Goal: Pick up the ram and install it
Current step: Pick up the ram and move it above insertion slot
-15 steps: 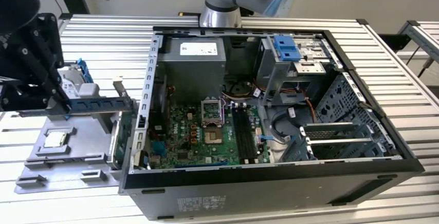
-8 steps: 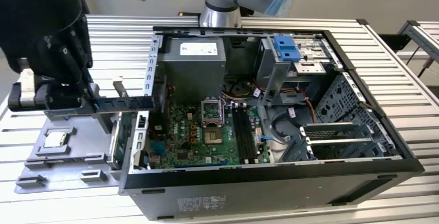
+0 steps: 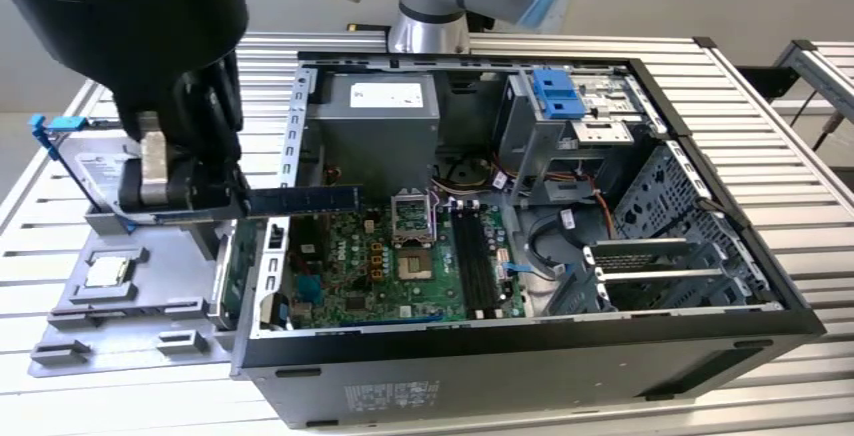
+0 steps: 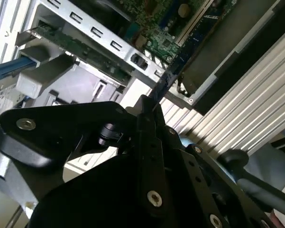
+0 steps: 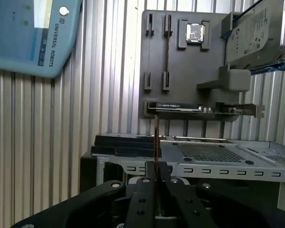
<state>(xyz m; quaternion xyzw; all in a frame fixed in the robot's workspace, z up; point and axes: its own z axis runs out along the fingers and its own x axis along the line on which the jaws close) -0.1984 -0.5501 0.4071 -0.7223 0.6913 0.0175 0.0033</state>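
Hand [image 3: 235, 202], which you find at the exterior view's left under the bulky black arm [image 3: 134, 26], is clamped on one end of the ram [image 3: 314, 198]. The stick is carried level and on edge in the air, and its free end points toward the exterior view's right. It hangs over the left-side wall of the open computer case [image 3: 534, 376], above the edge of the green motherboard [image 3: 360, 281] and well apart from the long black slots [image 3: 467, 251]. In both wrist views you look along the ram [image 4: 170, 71] [image 5: 156, 137] edge-on, a thin line rising from between the closed fingers [image 5: 144, 190]. The case wall lies directly beyond the stick, between it and the board. Inside the case, note the grey power supply [image 3: 374, 116] and a blue bracket [image 3: 558, 91]. Just beside the case, on the slatted metal counter [image 5: 109, 71], lies a grey tray [image 3: 147, 301]. Count two rams, one case and one tray. The tray holds one ram, one hard drive [image 5: 256, 33], one processor chip [image 5: 195, 32] and one expansion card [image 5: 175, 107]. One pale blue teach pendant [image 5: 33, 33] also rests on the counter. You cannot count the slots with certainty.
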